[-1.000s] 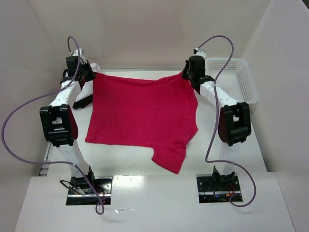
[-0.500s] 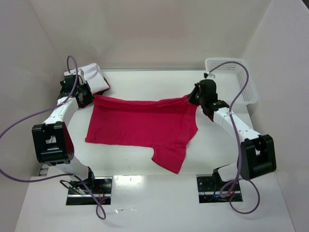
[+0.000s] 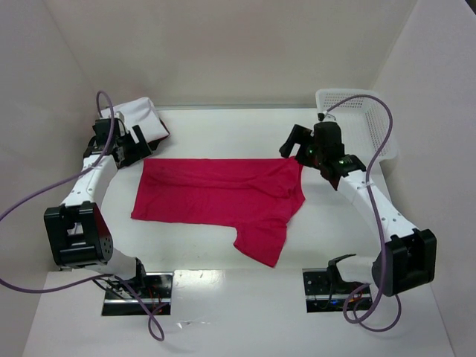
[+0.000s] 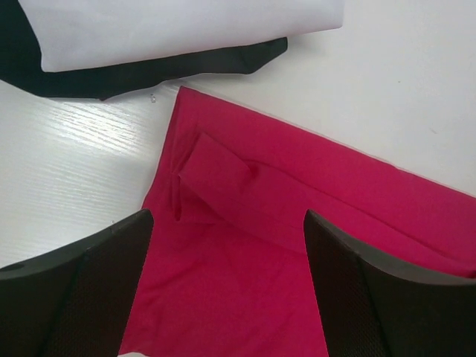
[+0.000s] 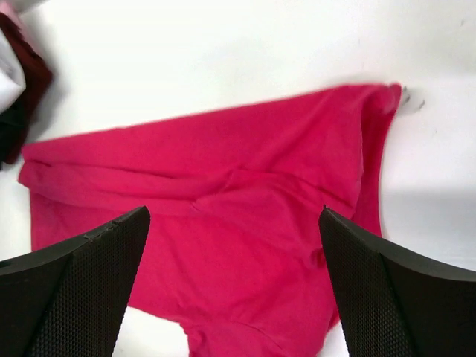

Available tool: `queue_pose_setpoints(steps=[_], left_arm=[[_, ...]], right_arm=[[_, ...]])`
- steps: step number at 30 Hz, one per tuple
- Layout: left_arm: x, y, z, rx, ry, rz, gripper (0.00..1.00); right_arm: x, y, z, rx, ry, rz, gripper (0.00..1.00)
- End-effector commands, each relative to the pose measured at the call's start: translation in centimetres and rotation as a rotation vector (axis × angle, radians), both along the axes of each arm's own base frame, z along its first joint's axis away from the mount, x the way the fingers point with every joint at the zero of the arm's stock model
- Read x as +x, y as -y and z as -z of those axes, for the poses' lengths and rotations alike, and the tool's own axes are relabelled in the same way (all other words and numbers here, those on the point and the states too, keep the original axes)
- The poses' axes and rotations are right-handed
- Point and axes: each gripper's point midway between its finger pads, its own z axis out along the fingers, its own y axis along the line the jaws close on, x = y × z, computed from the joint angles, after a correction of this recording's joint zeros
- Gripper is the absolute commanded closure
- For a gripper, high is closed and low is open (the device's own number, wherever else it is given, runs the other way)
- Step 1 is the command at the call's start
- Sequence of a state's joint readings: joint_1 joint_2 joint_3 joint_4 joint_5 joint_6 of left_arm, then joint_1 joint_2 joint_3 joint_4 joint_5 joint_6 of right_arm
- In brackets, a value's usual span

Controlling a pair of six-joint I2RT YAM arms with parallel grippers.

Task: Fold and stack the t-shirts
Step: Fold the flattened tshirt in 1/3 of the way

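Observation:
The red t-shirt [image 3: 216,197] lies flat on the table, its far edge folded over toward the front and one sleeve [image 3: 262,242] pointing to the near side. My left gripper [image 3: 138,146] hovers open over the shirt's far left corner [image 4: 216,186], holding nothing. My right gripper [image 3: 294,146] is open too, above the far right corner [image 5: 372,111], with only red cloth showing between its fingers [image 5: 82,290]. A folded white t-shirt [image 4: 186,30] rests on a black one [image 4: 149,74] just beyond the left corner.
A white mesh basket [image 3: 375,123] stands at the back right, behind the right arm. The white and black stack [image 3: 143,115] sits at the back left against the wall. Bare table shows round the red shirt.
Both grippers have opened and let go of the shirt's far edge. That edge now lies folded over toward the front, and both arms have come nearer.

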State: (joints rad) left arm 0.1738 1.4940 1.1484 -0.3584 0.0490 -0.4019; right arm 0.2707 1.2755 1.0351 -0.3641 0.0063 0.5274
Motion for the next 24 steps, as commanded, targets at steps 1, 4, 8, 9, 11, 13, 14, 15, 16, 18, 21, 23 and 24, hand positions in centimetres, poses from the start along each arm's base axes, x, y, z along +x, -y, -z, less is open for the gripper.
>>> queue_pose_setpoints(steps=[1, 4, 8, 9, 11, 13, 14, 15, 16, 18, 21, 23, 24], left_arm=[[1.1, 0.6, -3.4, -0.038, 0.097, 0.019, 0.1], [1.4, 2.7, -3.3, -0.11, 0.147, 0.115, 0.13], [1.3, 5.9, -1.2, -0.211, 0.145, 0.246, 0.26], [1.4, 6.3, -0.6, -0.216, 0.13, 0.253, 0.28], [1.5, 7.2, 1.0, -0.227, 0.084, 0.282, 0.35], [1.6, 7.5, 2.5, -0.21, 0.038, 0.27, 0.35], [1.5, 7.3, 3.7, -0.21, 0.003, 0.258, 0.33], [1.8, 7.2, 3.7, -0.212, 0.0, 0.244, 0.33], [1.8, 7.2, 3.7, -0.212, 0.0, 0.244, 0.31], [2.1, 6.9, 5.0, -0.213, -0.041, 0.232, 0.31], [2.4, 7.0, 6.0, -0.22, -0.069, 0.243, 0.35], [2.9, 7.6, 6.5, -0.207, -0.086, 0.259, 0.42], [3.0, 8.1, 6.3, -0.2, -0.088, 0.268, 0.51]], right_arm=[[1.2, -0.1, -2.2, -0.015, 0.083, -0.003, 0.0], [2.3, -1.2, 1.0, -0.013, 0.023, -0.05, 0.03], [3.2, -2.3, 5.0, -0.032, -0.047, -0.09, 0.28], [3.5, -2.3, 5.5, -0.04, -0.049, -0.096, 0.32], [4.5, -2.4, 6.5, -0.059, -0.07, -0.093, 0.36], [5.1, -2.0, 7.3, -0.094, -0.102, -0.081, 0.32], [5.6, -1.7, 8.3, -0.116, -0.129, -0.063, 0.26], [5.6, -1.5, 8.9, -0.129, -0.148, -0.054, 0.25], [5.7, -1.3, 9.4, -0.141, -0.156, -0.044, 0.25], [6.2, -1.3, 9.6, -0.146, -0.154, -0.037, 0.26], [6.7, -1.2, 10.1, -0.148, -0.16, -0.021, 0.32], [7.0, -1.4, 11.1, -0.149, -0.188, -0.016, 0.48], [7.0, -1.3, 11.6, -0.152, -0.198, -0.017, 0.52]])
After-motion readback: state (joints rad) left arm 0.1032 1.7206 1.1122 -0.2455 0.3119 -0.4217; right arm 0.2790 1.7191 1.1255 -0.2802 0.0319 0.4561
